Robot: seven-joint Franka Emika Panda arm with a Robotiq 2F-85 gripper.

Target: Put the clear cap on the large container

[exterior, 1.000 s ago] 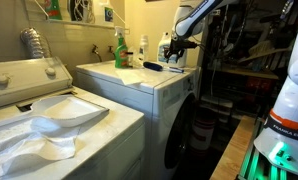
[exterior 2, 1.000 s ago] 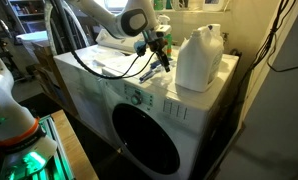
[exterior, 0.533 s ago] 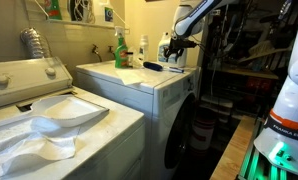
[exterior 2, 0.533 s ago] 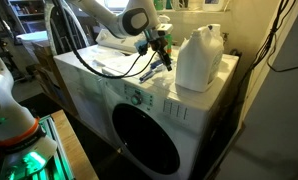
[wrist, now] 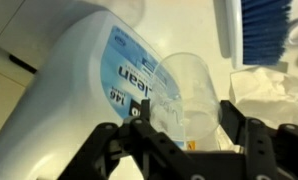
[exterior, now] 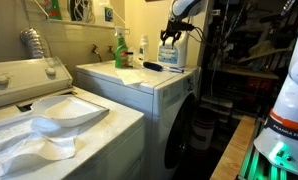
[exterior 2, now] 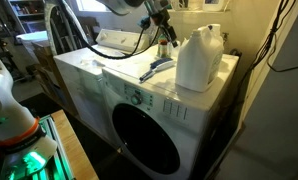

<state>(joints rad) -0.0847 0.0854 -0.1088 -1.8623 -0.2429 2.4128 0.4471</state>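
The large container [exterior 2: 199, 58] is a whitish jug with a blue label; it stands on the front-loading washer [exterior 2: 94, 88] near its edge. It also shows in an exterior view [exterior: 172, 57] and fills the left of the wrist view [wrist: 74, 90]. My gripper [wrist: 179, 125] is shut on the clear cap [wrist: 186, 92], a see-through cup held between the two fingers right beside the jug's label. In both exterior views the gripper [exterior 2: 166, 38] [exterior: 169, 36] hangs raised above the washer top, next to the jug's upper part.
A blue brush [exterior 2: 156, 68] [wrist: 264, 20] and white papers [exterior 2: 114, 62] lie on the washer top. A green spray bottle [exterior: 120, 50] and a small white bottle [exterior: 143, 48] stand at the back. A top-loading machine [exterior: 49, 115] stands beside the washer.
My gripper has risen from low over the washer top to the height of the jug's upper part, with the cap in it. The jug has not moved.
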